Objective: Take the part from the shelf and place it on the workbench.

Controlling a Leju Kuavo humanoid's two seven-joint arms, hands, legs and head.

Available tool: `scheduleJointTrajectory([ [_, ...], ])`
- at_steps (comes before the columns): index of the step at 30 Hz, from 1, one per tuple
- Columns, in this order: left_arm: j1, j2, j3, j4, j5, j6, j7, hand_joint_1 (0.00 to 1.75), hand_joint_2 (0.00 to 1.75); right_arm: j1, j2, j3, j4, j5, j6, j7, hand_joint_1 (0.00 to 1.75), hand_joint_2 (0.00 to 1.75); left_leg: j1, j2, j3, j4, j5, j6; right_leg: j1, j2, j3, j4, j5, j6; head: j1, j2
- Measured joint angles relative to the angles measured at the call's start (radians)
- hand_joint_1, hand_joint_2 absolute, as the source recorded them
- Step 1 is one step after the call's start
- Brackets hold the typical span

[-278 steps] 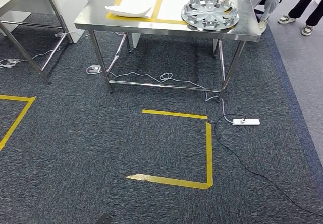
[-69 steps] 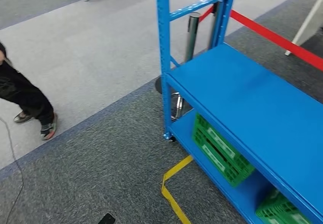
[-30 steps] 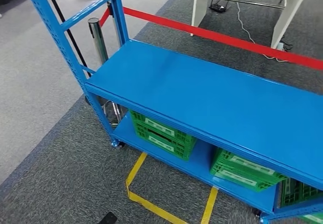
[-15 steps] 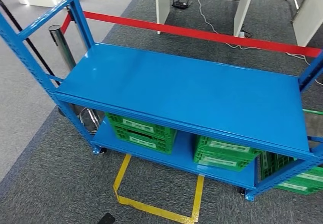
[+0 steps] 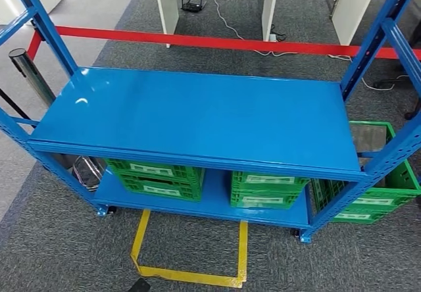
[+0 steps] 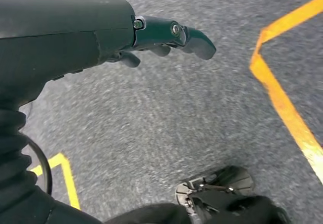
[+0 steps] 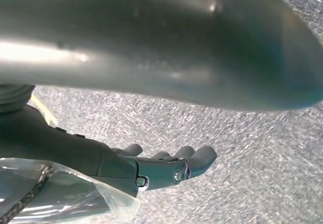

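Above grey carpet (image 6: 152,123), left hand (image 6: 160,37) outstretched.

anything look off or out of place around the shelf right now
One thing: a stack of green crates sits outside the blue shelf's right end, angled on the carpet, while two others are tucked squarely on the bottom level. The middle shelf is bare; no part shows on it.

Two-tier shelf, crates below, barrier behind

Blue metal shelf (image 5: 198,118) stands behind the yellow floor-tape outline (image 5: 191,275); two stacks of green plastic crates (image 5: 156,177) (image 5: 268,190) sit side by side on its lower tier, a third stack beside its right end; red barrier belt (image 5: 198,41) and white desk (image 5: 218,2) behind
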Motion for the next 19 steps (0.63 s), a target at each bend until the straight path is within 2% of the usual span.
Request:
scheduleJointTrajectory([
  [2,-0.002,-0.002,0.0,0.0,0.0,0.0,0.001,0.0,0.0,0.002,0.0,0.0,0.0,0.001,-0.002,0.0,0.0,0.0,0.0,0.003,0.001,-0.013,0.002,0.001,-0.002,0.004,-0.007,-0.002,0.004,0.013,0.0,0.0],
  [4,-0.001,-0.005,0.0,0.0,-0.001,0.0,0.001,0.0,0.0,0.003,0.0,0.0,0.0,0.003,-0.003,0.0,0.0,0.0,0.004,0.011,0.004,-0.028,0.014,0.006,-0.001,-0.023,-0.022,0.019,-0.014,0.023,0.003,0.0],
  [6,0.001,-0.005,0.0,0.0,0.0,0.0,0.001,0.0,0.0,-0.001,0.001,0.001,0.0,0.006,-0.005,0.0,0.0,0.0,0.006,0.024,0.004,-0.037,0.021,0.011,0.0,-0.066,-0.069,0.117,-0.073,0.028,0.008,0.0],
  [7,0.003,-0.005,0.0,0.0,0.0,0.0,0.001,0.0,0.0,-0.003,0.001,0.001,0.0,0.008,-0.006,0.001,0.0,0.0,0.005,0.03,0.001,-0.037,0.022,0.012,-0.001,-0.077,-0.099,0.185,-0.107,0.032,0.01,0.0],
  [8,0.005,-0.005,0.0,0.0,0.0,0.0,0.001,0.0,0.0,-0.004,0.0,0.001,0.0,0.01,-0.007,0.002,0.0,0.0,0.004,0.037,0.0,-0.036,0.022,0.012,-0.002,-0.082,-0.122,0.242,-0.129,0.035,0.011,0.0],
  [9,0.007,-0.005,0.0,0.0,-0.001,0.0,0.002,0.0,0.0,-0.003,0.0,0.001,0.0,0.012,-0.008,0.004,0.0,0.0,0.004,0.043,-0.001,-0.035,0.022,0.012,-0.002,-0.084,-0.131,0.269,-0.134,0.039,0.011,0.0],
  [10,0.008,-0.006,0.0,0.0,-0.001,-0.001,0.002,0.0,0.0,-0.001,0.0,0.001,0.0,0.014,-0.009,0.005,0.0,0.0,0.005,0.047,-0.001,-0.034,0.021,0.011,-0.004,-0.085,-0.119,0.256,-0.119,0.041,0.011,0.0],
  [12,0.008,-0.007,0.0,0.0,-0.001,-0.001,0.002,0.0,0.0,0.0,0.0,0.001,0.0,0.015,-0.01,0.006,0.0,0.0,0.005,0.052,-0.001,-0.026,0.017,0.004,-0.008,-0.093,-0.045,0.131,-0.063,0.045,0.011,0.0],
  [13,0.007,-0.007,0.0,0.0,-0.001,-0.001,0.002,0.0,0.0,-0.002,0.0,0.001,0.0,0.015,-0.01,0.006,0.0,0.0,0.004,0.053,-0.002,-0.019,0.013,-0.002,-0.009,-0.097,-0.006,0.065,-0.045,0.043,0.011,0.0],
  [14,0.006,-0.006,0.0,0.0,-0.001,-0.001,0.002,0.0,0.0,-0.003,0.0,0.001,0.0,0.015,-0.011,0.006,0.0,0.0,0.001,0.054,-0.004,-0.013,0.01,-0.008,-0.009,-0.099,0.021,0.019,-0.036,0.039,0.011,0.0],
  [15,0.006,-0.006,0.0,0.0,-0.001,-0.001,0.002,0.0,0.0,-0.004,0.0,0.001,0.0,0.015,-0.011,0.006,0.0,0.0,-0.002,0.055,-0.006,-0.008,0.006,-0.01,-0.01,-0.101,0.033,-0.002,-0.037,0.035,0.01,0.0],
  [17,0.005,-0.004,0.0,0.0,-0.001,-0.001,0.002,0.0,0.0,-0.003,0.001,0.001,0.0,0.015,-0.011,0.006,0.0,0.0,-0.005,0.054,-0.008,-0.005,0.006,0.005,-0.01,-0.099,0.036,-0.005,-0.036,0.028,0.007,0.0],
  [19,0.005,-0.003,0.0,0.0,-0.001,-0.001,0.002,0.0,0.0,-0.001,0.001,0.001,0.0,0.015,-0.011,0.006,0.0,0.0,-0.006,0.054,-0.008,-0.006,0.009,0.02,-0.009,-0.098,0.036,-0.005,-0.035,0.028,0.006,0.0],
])
